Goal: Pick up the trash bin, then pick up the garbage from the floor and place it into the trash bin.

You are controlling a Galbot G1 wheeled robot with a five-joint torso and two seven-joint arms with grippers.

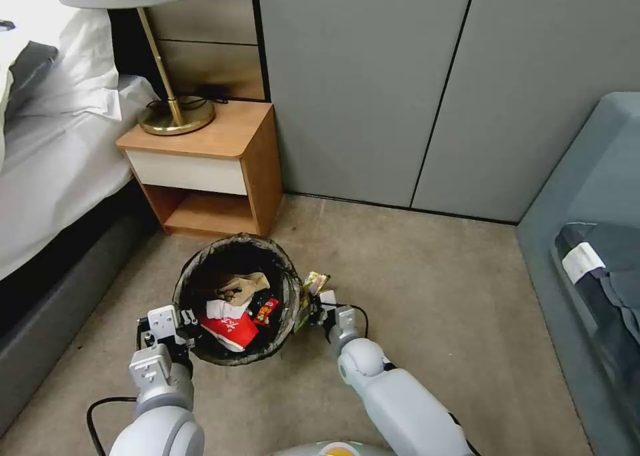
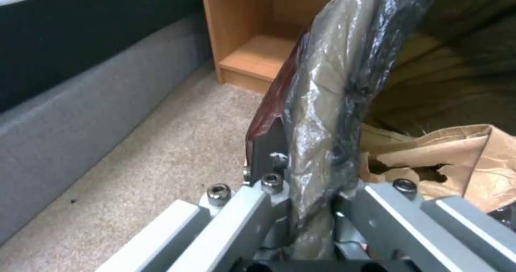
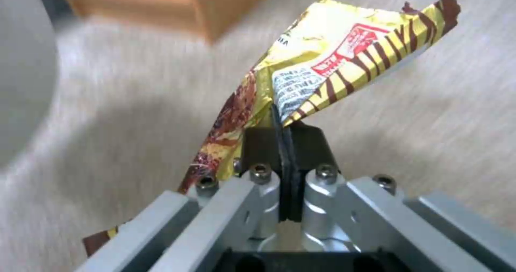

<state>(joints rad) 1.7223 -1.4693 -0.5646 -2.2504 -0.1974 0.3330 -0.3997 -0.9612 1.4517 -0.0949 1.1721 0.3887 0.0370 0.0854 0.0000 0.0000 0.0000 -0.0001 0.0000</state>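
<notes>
Yellow wrapper (image 3: 344,50) between right pincer (image 3: 282,123) pads

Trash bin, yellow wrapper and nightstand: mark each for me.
trash bin (image 1: 287,289), head view, bag-lined rim on its right side.
yellow wrapper (image 3: 344,50), right wrist view, printed face above the closed pads.
nightstand (image 1: 227,133), head view, bare wooden top beside the lamp base.

A wooden nightstand (image 1: 207,156) with a white drawer and an open shelf stands on beige carpet (image 1: 427,289) against grey wall panels (image 1: 400,83). On its top sits a brass lamp (image 1: 170,103) with a pale shade, a black cord coiled at its base. A bed (image 1: 47,149) with white sheets lies just beside the nightstand. A grey sofa (image 1: 593,196) holding dark clothing lines the opposite side.
</notes>
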